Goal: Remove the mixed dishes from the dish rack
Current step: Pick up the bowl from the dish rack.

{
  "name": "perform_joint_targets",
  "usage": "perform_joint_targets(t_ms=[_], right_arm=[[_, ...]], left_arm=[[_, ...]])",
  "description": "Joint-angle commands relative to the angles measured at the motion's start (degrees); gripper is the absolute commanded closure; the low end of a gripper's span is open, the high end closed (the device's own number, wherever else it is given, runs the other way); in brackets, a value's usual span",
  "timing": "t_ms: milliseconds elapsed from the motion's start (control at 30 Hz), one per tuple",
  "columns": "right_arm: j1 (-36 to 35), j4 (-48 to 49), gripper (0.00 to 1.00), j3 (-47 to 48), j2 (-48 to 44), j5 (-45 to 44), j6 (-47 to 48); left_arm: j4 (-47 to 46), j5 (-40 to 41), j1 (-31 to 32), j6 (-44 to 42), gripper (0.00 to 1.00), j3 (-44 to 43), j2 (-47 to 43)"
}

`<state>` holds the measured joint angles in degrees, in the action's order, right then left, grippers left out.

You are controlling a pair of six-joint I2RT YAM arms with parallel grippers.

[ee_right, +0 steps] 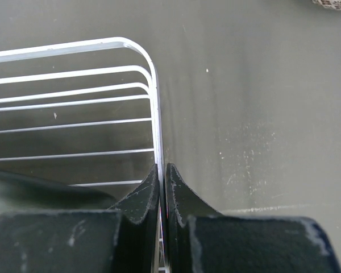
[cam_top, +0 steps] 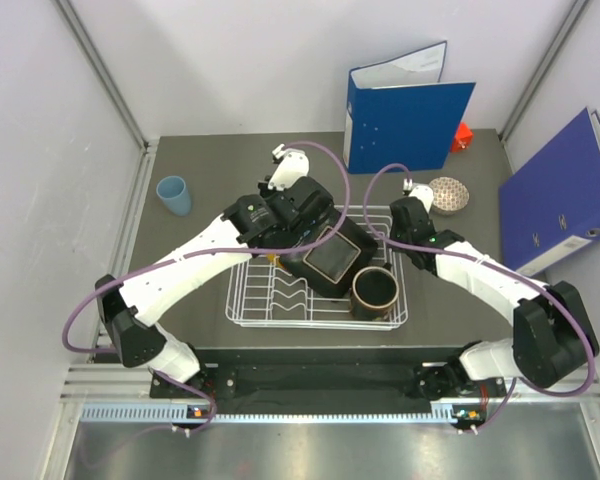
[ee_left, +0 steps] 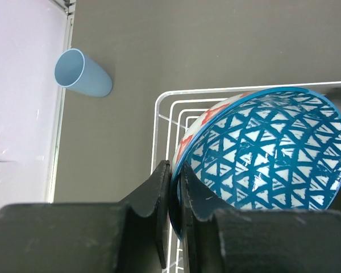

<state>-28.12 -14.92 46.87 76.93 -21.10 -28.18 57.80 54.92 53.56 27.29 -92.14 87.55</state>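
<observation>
We grip bowl (ee_left: 273, 153) rim w/ L end effector (ee_left: 175, 193) over rack (cam_top: 270, 300); R end effector (ee_right: 162, 193) pinches rack edge; surface (ee_left: 131, 57) lies L.

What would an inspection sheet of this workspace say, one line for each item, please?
Surface: dark grey table, light scuffs beside the rack.
Job's things: white wire rack holds a black square plate and a brown mug; blue cup and speckled bowl stand on the table outside it; patterned bowl is held at the rack's corner; yellow dish barely seen in the rack.
Clutter: two blue binders, one red block.
Grippers: left gripper, jaws shut on the patterned bowl's rim; right gripper, jaws shut on the rack's side wire.
Cables: purple cables loop off both arms.
Surroundings: white walls, metal frame posts.
</observation>
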Motion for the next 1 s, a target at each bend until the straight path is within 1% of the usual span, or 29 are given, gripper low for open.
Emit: perform_joint_targets(t_ms=[0,267,533,633,667,733,767,833,933,967], right_arm=[[-0.5,0.7,1.0,-0.3,3.2,1.4,-4.8],[-0.5,0.4,1.0,0.1,3.4,1.3,-4.7],[-0.5,0.1,1.0,0.5,3.1,1.9,-4.9],[-0.6,-0.9,0.82,1.4,2.0,2.2,-4.4],[-0.6,-1.9,0.67,1.8,1.7,2.3,-4.0],[-0.6,-3.0,0.54,3.3,0.5,2.3,-3.5],[-0.6,-3.5,0.44,3.8,0.1,2.4,-3.1],[-0.6,-5.9,0.35,5.8,-0.8,2.5,-2.6],[-0.7,-8.6,0.03,7.7,-2.2,1.4,-2.6],[-0.7,-9.2,0.0,8.0,-2.7,0.7,-2.3]], left_arm=[[-2.0,1.7,-0.5,0.0,1.0,-1.5,-2.1],[-2.7,3.6,-0.5,0.1,1.0,0.1,-4.0],[-4.5,3.7,-0.5,-0.3,1.0,1.7,-5.6],[-5.8,3.6,-0.5,-0.7,1.0,2.1,-6.4],[-5.9,3.5,-0.5,-0.8,1.0,2.0,-6.5],[-6.0,3.4,-0.5,-1.0,1.0,1.8,-6.6],[-6.2,3.3,-0.5,-1.2,1.0,1.7,-6.6],[-6.3,3.0,-0.5,-1.2,1.0,1.6,-6.6],[-6.7,3.0,-0.4,-1.5,1.0,1.6,-6.9],[-6.9,3.0,-0.5,-1.8,1.0,1.6,-7.0]])
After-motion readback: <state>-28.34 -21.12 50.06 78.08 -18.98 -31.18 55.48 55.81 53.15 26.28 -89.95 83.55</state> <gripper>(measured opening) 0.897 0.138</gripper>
